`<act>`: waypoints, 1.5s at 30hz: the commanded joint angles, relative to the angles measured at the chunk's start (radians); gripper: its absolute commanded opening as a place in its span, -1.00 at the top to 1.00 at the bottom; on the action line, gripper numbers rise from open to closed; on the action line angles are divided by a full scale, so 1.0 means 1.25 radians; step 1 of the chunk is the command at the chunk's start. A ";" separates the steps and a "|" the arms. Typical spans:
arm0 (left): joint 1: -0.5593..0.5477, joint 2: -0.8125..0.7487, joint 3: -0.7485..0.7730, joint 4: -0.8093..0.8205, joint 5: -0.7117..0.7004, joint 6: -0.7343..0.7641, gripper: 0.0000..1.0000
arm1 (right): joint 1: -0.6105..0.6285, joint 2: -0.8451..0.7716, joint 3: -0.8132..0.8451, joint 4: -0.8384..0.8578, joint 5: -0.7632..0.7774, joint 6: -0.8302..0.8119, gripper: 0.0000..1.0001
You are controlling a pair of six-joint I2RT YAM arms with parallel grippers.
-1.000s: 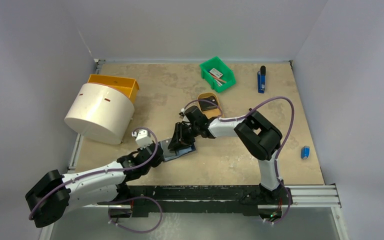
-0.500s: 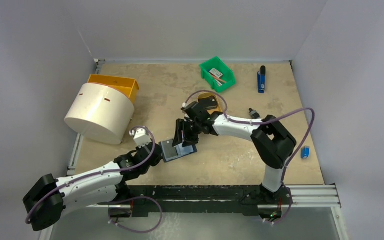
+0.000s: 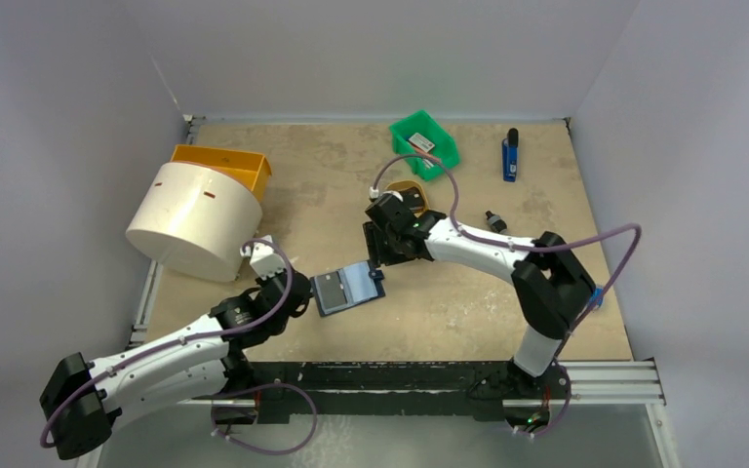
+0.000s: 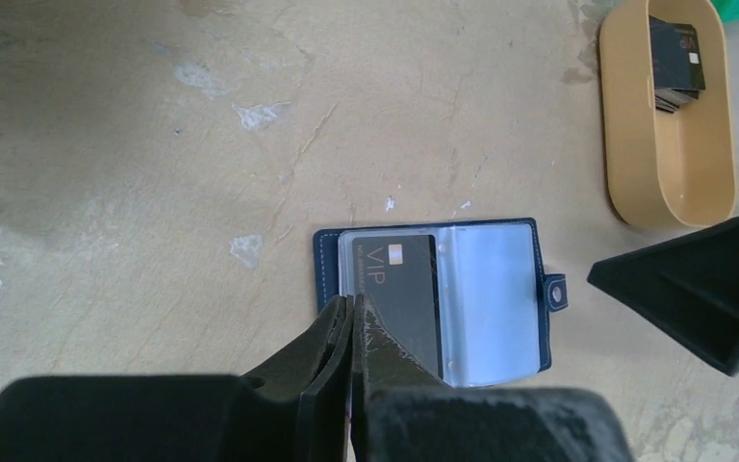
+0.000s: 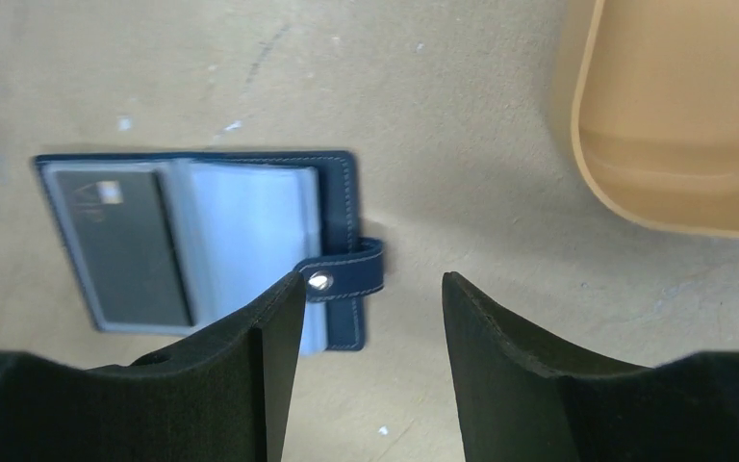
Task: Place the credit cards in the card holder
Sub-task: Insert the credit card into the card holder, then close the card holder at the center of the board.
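Note:
The navy card holder [image 3: 348, 289] lies open on the table, showing its pale blue sleeves [image 4: 491, 294] and snap tab [image 5: 346, 274]. A black "VIP" credit card [image 4: 399, 289] sits in its left sleeve and also shows in the right wrist view [image 5: 130, 245]. More dark cards [image 4: 675, 63] lie in the tan oval tray [image 4: 635, 183]. My left gripper [image 4: 353, 300] is shut, with its tips over the holder's near left edge. My right gripper [image 5: 370, 279] is open and empty, just above the table beside the snap tab, between the holder and the tray.
A white cylinder [image 3: 193, 219] and an orange bin [image 3: 224, 164] stand at the back left. A green bin [image 3: 423, 144] and a blue pen-like object [image 3: 510, 156] are at the back. A small blue item [image 3: 596, 296] lies at the right.
My right gripper has lifted off the card holder and drawn back toward the tray, open. My left arm has pulled back a little. The holder now lies uncovered and open.

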 commanded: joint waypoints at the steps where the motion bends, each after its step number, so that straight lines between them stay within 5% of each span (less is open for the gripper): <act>1: -0.002 0.004 0.029 -0.018 -0.035 -0.001 0.96 | 0.005 0.061 0.060 -0.037 0.043 -0.044 -0.14; 11: -0.002 -0.038 0.019 -0.052 -0.043 -0.007 0.82 | 0.009 0.051 0.072 -0.005 0.023 -0.057 -0.17; 19: -0.001 -0.047 0.009 -0.053 -0.039 -0.020 0.28 | 0.046 0.099 0.118 -0.057 0.066 -0.071 -0.19; 30: -0.002 -0.052 0.005 -0.078 -0.037 -0.033 0.25 | 0.057 0.164 0.144 -0.126 0.111 -0.050 -0.11; 34: -0.002 -0.049 0.003 -0.080 -0.038 -0.039 0.26 | 0.057 0.148 0.130 -0.136 0.100 -0.037 0.07; 40: -0.002 -0.036 -0.001 -0.063 -0.023 -0.031 0.30 | 0.057 0.101 0.076 -0.122 0.074 -0.026 0.73; 45: -0.002 0.002 -0.013 -0.002 0.025 -0.004 0.34 | 0.056 0.050 0.007 -0.114 0.080 0.005 1.00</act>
